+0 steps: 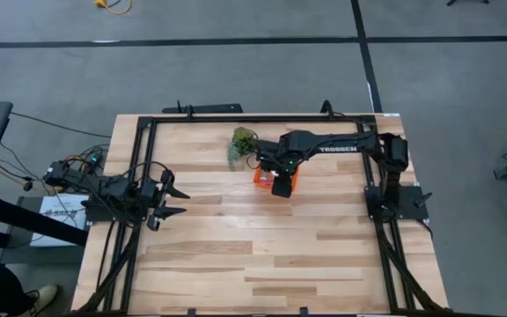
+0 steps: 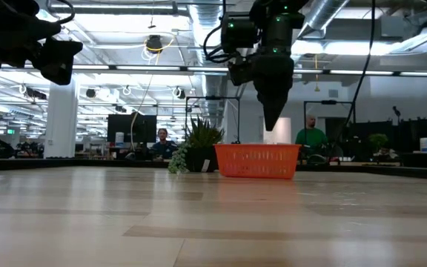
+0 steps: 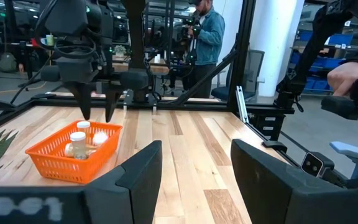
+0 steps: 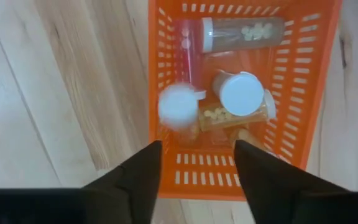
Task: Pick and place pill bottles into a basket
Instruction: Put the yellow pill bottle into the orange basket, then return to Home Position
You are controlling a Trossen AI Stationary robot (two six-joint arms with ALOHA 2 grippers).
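The orange basket [image 1: 260, 179] stands on the table at the far middle; it also shows in the low view [image 2: 258, 162]. In the right wrist view it holds several pill bottles with white caps: one lying at a wall [image 4: 241, 31], one upright [image 4: 241, 93], one lying [image 4: 229, 117], and one blurred white cap [image 4: 178, 106]. My right gripper [image 4: 197, 146] is open, pointing down above the basket [image 4: 303, 93], and holds nothing. My left gripper [image 1: 170, 201] is open and empty at the table's left side.
A green leafy plant [image 1: 241, 145] stands just left of the basket. A black frame [image 1: 262, 117] runs along the table's far and side edges. People [image 3: 207, 37] stand in the room beyond. Bare wood [image 1: 262, 255] lies between the basket and the near edge.
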